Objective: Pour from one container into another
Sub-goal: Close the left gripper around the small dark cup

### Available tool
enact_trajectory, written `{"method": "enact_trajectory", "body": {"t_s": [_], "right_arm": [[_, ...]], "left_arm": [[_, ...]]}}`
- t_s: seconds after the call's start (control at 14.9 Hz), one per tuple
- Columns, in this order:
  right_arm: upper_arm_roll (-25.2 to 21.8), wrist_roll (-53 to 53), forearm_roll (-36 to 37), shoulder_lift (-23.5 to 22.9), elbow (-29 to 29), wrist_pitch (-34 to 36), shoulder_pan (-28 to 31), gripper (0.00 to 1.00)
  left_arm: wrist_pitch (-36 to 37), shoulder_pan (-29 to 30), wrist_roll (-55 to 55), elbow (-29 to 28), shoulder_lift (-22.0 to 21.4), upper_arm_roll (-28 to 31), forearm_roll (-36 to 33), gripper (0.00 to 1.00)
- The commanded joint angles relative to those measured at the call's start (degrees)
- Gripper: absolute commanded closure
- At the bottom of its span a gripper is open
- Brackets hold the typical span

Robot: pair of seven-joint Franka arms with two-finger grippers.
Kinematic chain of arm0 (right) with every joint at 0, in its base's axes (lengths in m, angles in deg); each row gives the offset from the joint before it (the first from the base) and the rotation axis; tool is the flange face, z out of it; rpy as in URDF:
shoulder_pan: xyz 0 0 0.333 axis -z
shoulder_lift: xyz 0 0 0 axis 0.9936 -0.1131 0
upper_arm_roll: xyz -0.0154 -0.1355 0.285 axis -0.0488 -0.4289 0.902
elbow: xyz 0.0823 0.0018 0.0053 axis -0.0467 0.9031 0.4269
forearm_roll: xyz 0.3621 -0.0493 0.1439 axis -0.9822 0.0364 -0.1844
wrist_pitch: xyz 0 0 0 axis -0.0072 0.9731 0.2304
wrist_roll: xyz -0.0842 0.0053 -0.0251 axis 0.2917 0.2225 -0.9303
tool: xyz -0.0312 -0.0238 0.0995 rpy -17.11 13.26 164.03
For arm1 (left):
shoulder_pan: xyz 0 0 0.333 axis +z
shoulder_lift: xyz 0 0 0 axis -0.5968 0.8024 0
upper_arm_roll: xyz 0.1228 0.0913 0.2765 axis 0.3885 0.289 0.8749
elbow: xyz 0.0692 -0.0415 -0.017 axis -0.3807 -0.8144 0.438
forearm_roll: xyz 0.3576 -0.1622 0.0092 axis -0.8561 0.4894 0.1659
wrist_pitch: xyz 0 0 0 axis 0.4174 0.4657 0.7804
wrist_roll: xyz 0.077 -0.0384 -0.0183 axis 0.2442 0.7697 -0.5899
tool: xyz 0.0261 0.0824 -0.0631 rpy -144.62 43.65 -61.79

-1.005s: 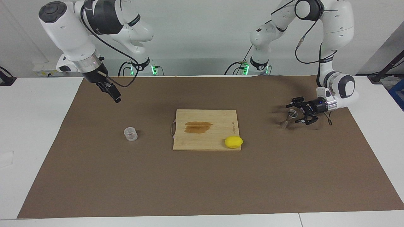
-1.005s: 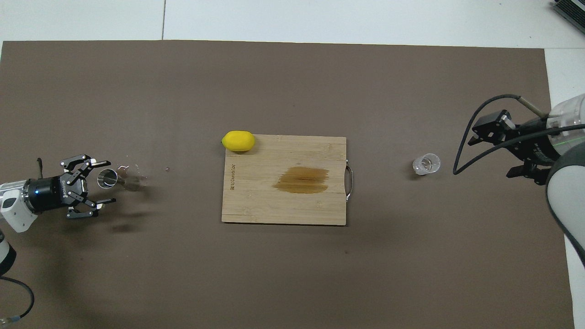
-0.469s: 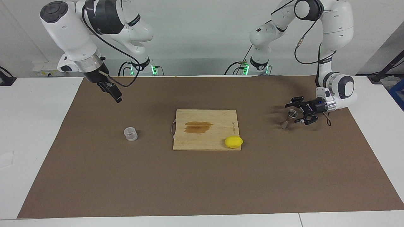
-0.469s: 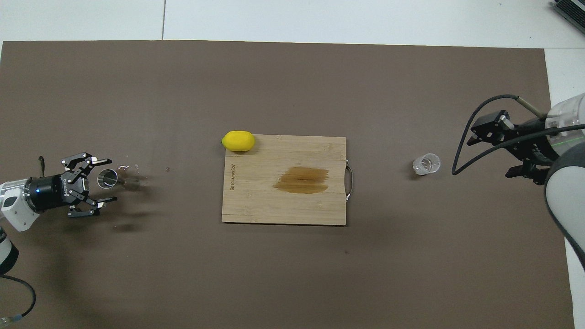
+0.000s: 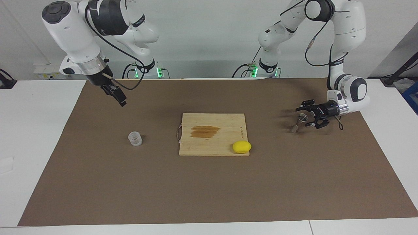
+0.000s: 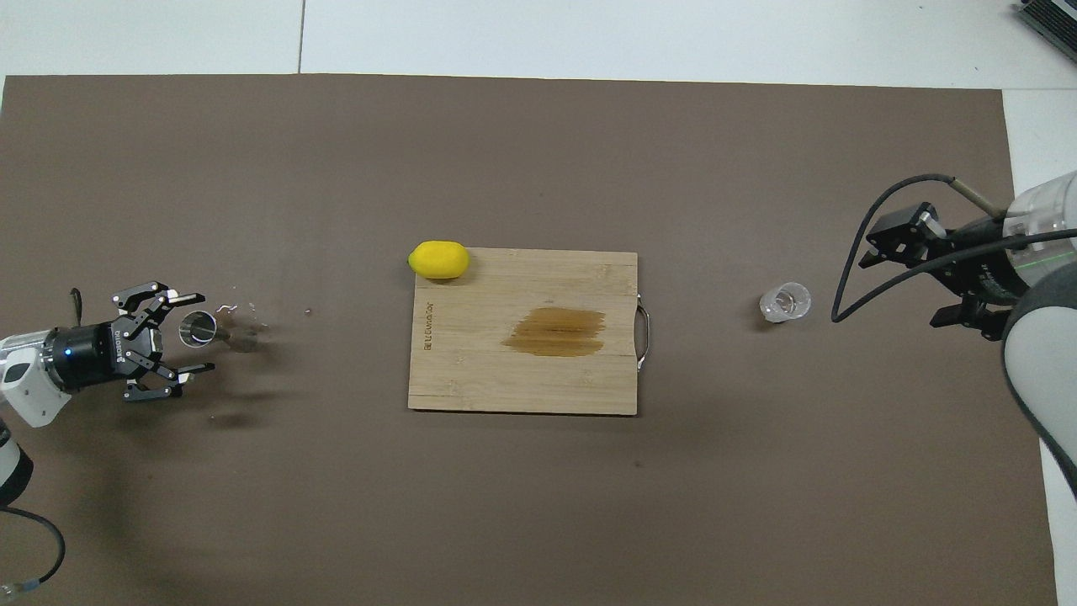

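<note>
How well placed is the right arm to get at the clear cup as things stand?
Probably well placed: the right gripper hangs in the air at the right arm's end of the table, and the clear cup stands upright alone on the brown mat, with nothing beside it.

Clear cup [image 5: 135,138]: set upright toward the right arm's end.
Metal jigger [image 5: 297,124]: stood upright toward the left arm's end.
</note>
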Motion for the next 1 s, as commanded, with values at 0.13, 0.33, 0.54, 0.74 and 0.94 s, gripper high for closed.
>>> {"method": "enact_trajectory", "body": {"t_s": [0.13,0.33,0.54,0.74,0.94], "right_arm": [[0.5,-1.0,-1.0,0.6,0.6,-1.0,0.3,0.01],[0.5,-1.0,-1.0,0.6,0.6,-1.0,0.3,0.01],[0.5,-1.0,-1.0,0.6,0.5,-1.0,0.3,0.01],[0.5,-1.0,-1.0,0.6,0.6,-1.0,0.3,0.01],[0.6,-1.0,-1.0,0.6,0.5,-1.0,0.3,0.01]], "left_arm": [[0.8,0.2,1.1,-1.1,-0.8,0.5,1.1,0.28],[0.4,0.2,1.1,-0.9,-0.8,0.4,1.1,0.57],[0.6,0.3,1.1,-0.6,-0.8,0.4,1.1,0.73],[0.7,0.5,1.0,-0.1,-0.8,0.4,1.2,0.80],[2.2,0.3,0.4,1.8,-0.6,0.3,1.4,0.82]]}}
